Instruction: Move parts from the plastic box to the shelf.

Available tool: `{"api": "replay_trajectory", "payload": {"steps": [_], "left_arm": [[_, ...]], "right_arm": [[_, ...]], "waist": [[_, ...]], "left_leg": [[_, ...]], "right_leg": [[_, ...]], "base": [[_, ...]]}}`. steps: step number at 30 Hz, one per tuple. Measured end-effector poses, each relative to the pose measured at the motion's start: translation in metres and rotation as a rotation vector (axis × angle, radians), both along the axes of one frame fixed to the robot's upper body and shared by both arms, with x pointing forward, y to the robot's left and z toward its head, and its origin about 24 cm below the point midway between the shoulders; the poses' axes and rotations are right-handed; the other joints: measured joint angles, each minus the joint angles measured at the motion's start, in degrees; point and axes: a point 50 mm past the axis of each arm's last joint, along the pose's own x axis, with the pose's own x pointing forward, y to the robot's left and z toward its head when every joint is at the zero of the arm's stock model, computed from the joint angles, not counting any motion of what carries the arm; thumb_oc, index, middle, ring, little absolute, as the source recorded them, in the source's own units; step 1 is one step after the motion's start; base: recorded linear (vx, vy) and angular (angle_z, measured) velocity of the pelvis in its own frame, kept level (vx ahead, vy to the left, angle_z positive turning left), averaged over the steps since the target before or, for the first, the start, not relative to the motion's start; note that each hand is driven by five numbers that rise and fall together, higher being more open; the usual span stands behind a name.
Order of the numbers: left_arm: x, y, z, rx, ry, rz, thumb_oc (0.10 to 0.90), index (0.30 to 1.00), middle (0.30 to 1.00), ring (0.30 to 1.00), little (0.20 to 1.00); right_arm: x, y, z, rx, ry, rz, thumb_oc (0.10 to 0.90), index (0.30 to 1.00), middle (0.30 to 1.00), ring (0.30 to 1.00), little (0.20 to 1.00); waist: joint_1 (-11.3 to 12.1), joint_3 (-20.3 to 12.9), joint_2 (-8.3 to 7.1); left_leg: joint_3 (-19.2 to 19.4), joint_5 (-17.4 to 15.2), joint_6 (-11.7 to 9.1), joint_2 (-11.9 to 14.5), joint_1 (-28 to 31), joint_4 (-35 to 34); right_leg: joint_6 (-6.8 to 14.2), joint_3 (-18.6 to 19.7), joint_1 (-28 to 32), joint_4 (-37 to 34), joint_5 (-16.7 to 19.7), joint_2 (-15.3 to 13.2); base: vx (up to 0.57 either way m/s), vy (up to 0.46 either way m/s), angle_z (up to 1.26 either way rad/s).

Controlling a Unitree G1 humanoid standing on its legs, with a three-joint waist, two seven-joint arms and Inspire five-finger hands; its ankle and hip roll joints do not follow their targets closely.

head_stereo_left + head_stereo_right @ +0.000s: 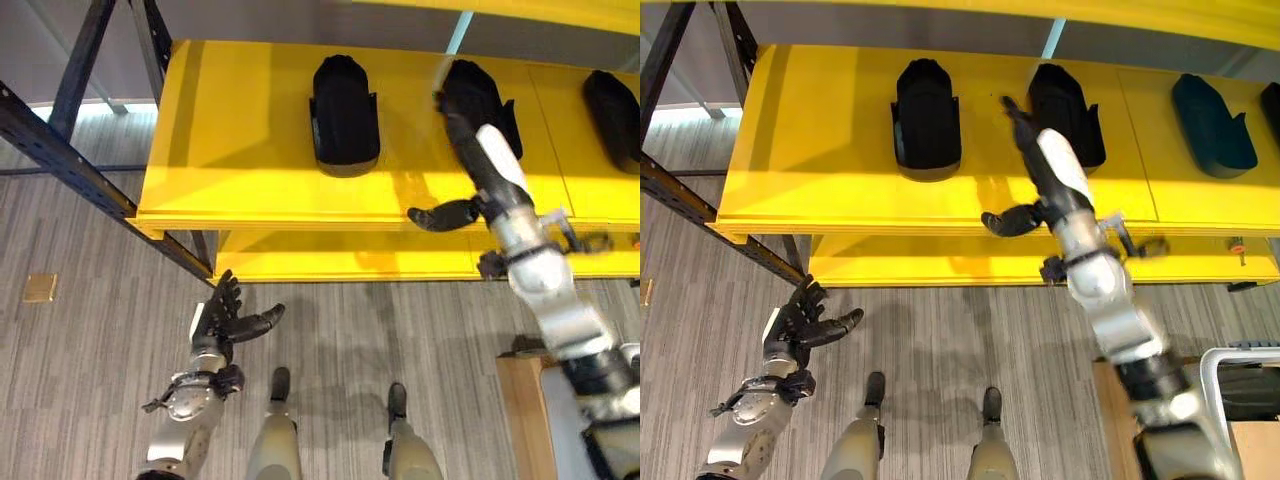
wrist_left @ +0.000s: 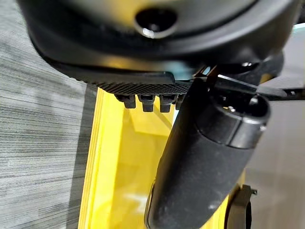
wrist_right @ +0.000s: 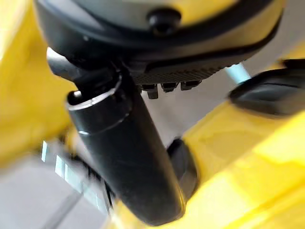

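Several black moulded parts lie in a row on the yellow shelf (image 1: 240, 190): one (image 1: 344, 110) left of centre, a second (image 1: 503, 110) beside it, a third (image 1: 612, 115) further right. My right hand (image 1: 488, 170) reaches over the shelf, open. Its straight fingers lie along the second part's left side, and its thumb (image 1: 440, 213) points left above the shelf's front edge. It holds nothing. My left hand (image 1: 222, 312) hangs low over the floor, open and empty, with its fingers spread. In the right wrist view a black part (image 3: 271, 90) rests on the shelf past the thumb.
A grey-rimmed plastic box (image 1: 1210, 375) with a dark part (image 1: 1252, 392) inside sits at the lower right by a wooden stand (image 1: 1108, 410). A dark steel rack post (image 1: 60, 150) slants at the left. A lower yellow shelf level (image 1: 350, 262) lies underneath.
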Motion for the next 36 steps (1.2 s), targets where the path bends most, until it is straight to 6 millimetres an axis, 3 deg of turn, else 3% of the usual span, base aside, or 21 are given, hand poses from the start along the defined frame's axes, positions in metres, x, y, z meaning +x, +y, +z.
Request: {"api": "replay_trajectory", "payload": {"steps": [3,5,8,14,15,16,18,19,21,22,23,24,25,26,27,29,30,32,33,36], "left_arm": [[-0.005,-0.004,-0.007,-0.011,0.029,-0.005,0.9,1.0,1.0,1.0,1.0],[-0.013,-0.006,-0.013,-0.013,0.048,-0.009,0.9,1.0,1.0,1.0,1.0],[-0.019,-0.005,-0.019,-0.023,0.069,-0.009,0.9,1.0,1.0,1.0,1.0],[-0.029,-0.009,-0.028,-0.076,0.09,0.027,0.9,1.0,1.0,1.0,1.0],[-0.03,-0.012,-0.029,-0.095,0.091,0.036,0.9,1.0,1.0,1.0,1.0],[-0.031,-0.016,-0.033,-0.106,0.103,0.032,0.9,1.0,1.0,1.0,1.0],[-0.029,-0.018,-0.036,-0.104,0.115,0.022,0.9,1.0,1.0,1.0,1.0],[-0.03,-0.019,-0.037,-0.103,0.121,0.02,0.9,1.0,1.0,1.0,1.0],[-0.029,-0.023,-0.038,-0.112,0.119,-0.002,0.9,1.0,1.0,1.0,1.0],[-0.032,-0.026,-0.04,-0.116,0.13,-0.013,0.9,1.0,1.0,1.0,1.0],[-0.033,-0.027,-0.041,-0.116,0.135,-0.018,0.9,1.0,1.0,1.0,1.0],[-0.035,-0.028,-0.041,-0.104,0.137,-0.021,0.9,1.0,1.0,1.0,1.0],[-0.038,-0.028,-0.041,-0.107,0.134,-0.013,0.9,1.0,1.0,1.0,1.0],[-0.042,-0.024,-0.04,-0.099,0.13,0.001,0.9,1.0,1.0,1.0,1.0],[-0.042,-0.017,-0.038,-0.084,0.125,0.016,0.9,1.0,1.0,1.0,1.0],[-0.039,-0.01,-0.035,-0.061,0.117,0.025,0.9,1.0,1.0,1.0,1.0],[-0.038,-0.011,-0.034,-0.057,0.115,0.015,0.9,1.0,1.0,1.0,1.0],[-0.035,-0.017,-0.034,-0.061,0.114,-0.016,0.9,1.0,1.0,1.0,1.0],[-0.033,-0.024,-0.033,-0.064,0.11,-0.048,0.9,1.0,1.0,1.0,1.0],[-0.029,-0.029,-0.03,-0.06,0.097,-0.081,0.9,1.0,1.0,1.0,1.0]], "right_arm": [[-0.019,-0.008,-0.026,0.09,0.063,0.005,0.9,1.0,1.0,1.0,1.0],[-0.037,-0.026,-0.047,0.147,0.127,-0.051,0.9,1.0,1.0,1.0,1.0],[-0.045,-0.039,-0.051,0.203,0.128,-0.086,0.9,1.0,1.0,1.0,1.0],[-0.048,-0.041,-0.044,0.244,0.078,-0.048,0.9,1.0,1.0,1.0,1.0],[-0.05,-0.041,-0.046,0.248,0.084,-0.045,0.9,1.0,1.0,1.0,1.0],[-0.055,-0.041,-0.055,0.258,0.113,-0.041,0.9,1.0,1.0,1.0,1.0],[-0.058,-0.043,-0.06,0.256,0.136,-0.045,0.9,1.0,1.0,1.0,1.0],[-0.058,-0.043,-0.06,0.255,0.137,-0.046,0.9,1.0,1.0,1.0,1.0],[-0.061,-0.045,-0.062,0.259,0.141,-0.057,0.9,1.0,1.0,1.0,1.0],[-0.063,-0.045,-0.067,0.283,0.158,-0.061,0.9,1.0,1.0,1.0,1.0],[-0.064,-0.045,-0.068,0.294,0.163,-0.058,0.9,1.0,1.0,1.0,1.0],[-0.063,-0.042,-0.07,0.294,0.176,-0.043,0.9,1.0,1.0,1.0,1.0],[-0.062,-0.039,-0.071,0.292,0.187,-0.022,0.9,1.0,1.0,1.0,1.0],[-0.06,-0.028,-0.075,0.287,0.218,0.029,0.9,1.0,1.0,1.0,1.0],[-0.06,-0.017,-0.081,0.303,0.245,0.063,0.9,1.0,1.0,1.0,1.0],[-0.063,-0.007,-0.089,0.311,0.291,0.113,0.9,1.0,1.0,1.0,1.0],[-0.063,-0.005,-0.091,0.325,0.296,0.118,0.9,1.0,1.0,1.0,1.0],[-0.062,-0.004,-0.09,0.344,0.292,0.122,0.9,1.0,1.0,1.0,1.0],[-0.063,-0.003,-0.091,0.374,0.292,0.125,0.9,1.0,1.0,1.0,1.0],[-0.062,-0.005,-0.09,0.381,0.289,0.116,0.9,1.0,1.0,1.0,1.0]], "waist": [[-1.3,-1.0,1.86],[-2.2,-1.9,3.38],[-4.1,-2.6,4.41],[-5.3,-3.7,6.03],[-5.5,-3.9,6.43],[-4.4,-4.1,5.94],[-4.3,-4.6,5.04],[-4.2,-4.6,5.03],[-4.0,-4.4,4.35],[-3.6,-4.4,2.96],[-3.5,-4.5,2.77],[-2.9,-4.8,3.26],[-2.5,-5.1,4.32],[-1.3,-5.5,6.11],[-0.6,-5.4,4.64],[-1.4,-5.4,1.81],[-1.6,-5.5,1.21],[-1.8,-5.5,1.07],[-2.8,-5.6,1.33],[-3.6,-5.6,1.9]], "left_leg": [[0.9,0.3,-0.4,0.9,1.8,-1.5],[1.2,1.0,-1.1,2.5,4.6,-3.9],[1.6,1.3,-1.5,4.7,6.6,-5.4],[4.1,1.0,-1.0,10.5,9.9,-6.1],[4.3,0.9,-0.5,11.4,9.9,-5.5],[4.1,1.9,1.5,12.3,9.1,-1.5],[3.5,5.5,5.0,11.2,6.8,1.6],[3.2,7.4,5.8,10.9,6.2,2.2],[2.2,9.4,5.1,8.2,2.6,7.0],[-0.6,1.5,3.0,-0.1,2.2,7.7],[-3.0,-1.4,2.9,-4.1,2.5,7.0],[-4.6,-4.2,4.7,-9.0,3.7,5.3],[-5.9,-6.5,6.4,-11.9,4.9,3.8],[-13.0,-6.3,10.3,-14.8,8.0,0.5],[-13.8,-4.8,9.6,-15.1,8.3,0.1],[-12.3,-3.3,9.6,-14.6,8.2,0.7],[-11.7,-3.4,9.7,-14.4,8.2,0.5],[-9.4,-3.0,9.8,-13.3,9.0,-0.3],[-8.7,-3.1,9.8,-13.0,10.3,-0.8],[-7.1,-2.6,9.7,-12.6,12.1,-2.8]], "right_leg": [[-0.1,0.7,0.5,0.0,-0.1,0.7],[-0.2,0.8,2.0,0.0,-0.5,2.2],[-0.8,1.2,2.7,0.0,-1.0,4.3],[-3.1,4.1,2.1,2.0,-1.9,10.2],[-4.0,4.0,1.3,4.5,-3.4,11.4],[-5.9,4.2,-0.8,10.8,-7.1,12.8],[-6.9,3.4,-1.4,13.4,-8.8,12.1],[-7.4,3.3,-1.3,13.5,-8.9,12.1],[-8.4,2.5,-0.8,12.7,-8.5,9.9],[-8.9,3.4,-0.9,12.0,-8.0,7.2],[-8.9,4.4,-1.2,11.4,-7.9,6.1],[-8.2,5.8,-1.7,10.4,-6.1,6.5],[-7.6,7.1,-2.1,9.2,-4.9,7.7],[-7.7,9.5,-3.1,8.5,-3.9,11.1],[-7.5,11.3,-3.6,9.0,-3.5,12.0],[-6.9,11.6,-3.7,8.4,-2.9,12.7],[-6.9,12.0,-3.9,8.3,-3.0,12.8],[-6.6,11.5,-3.7,9.6,-4.1,13.5],[-7.1,11.7,-0.8,9.8,-5.6,14.0],[-7.2,11.8,0.7,6.9,-4.2,13.5]], "base": [[0.01,-0.099,-0.19],[0.03,-0.168,-0.15],[-0.01,-0.17,-0.18],[0.0,-0.229,-0.36],[-0.04,-0.185,-0.06],[-0.03,-0.149,0.02],[-0.02,-0.122,0.24],[0.01,-0.08,0.4],[0.03,-0.054,0.4],[0.05,-0.061,0.26],[0.03,-0.033,-0.06],[0.04,-0.027,-0.42],[0.03,-0.005,-1.05],[0.02,-0.004,-1.34],[0.02,0.008,-1.25],[0.03,0.046,-0.56],[0.05,0.078,-0.35],[0.06,0.08,-0.52],[0.07,0.116,-0.55],[0.05,0.096,-0.26]]}}
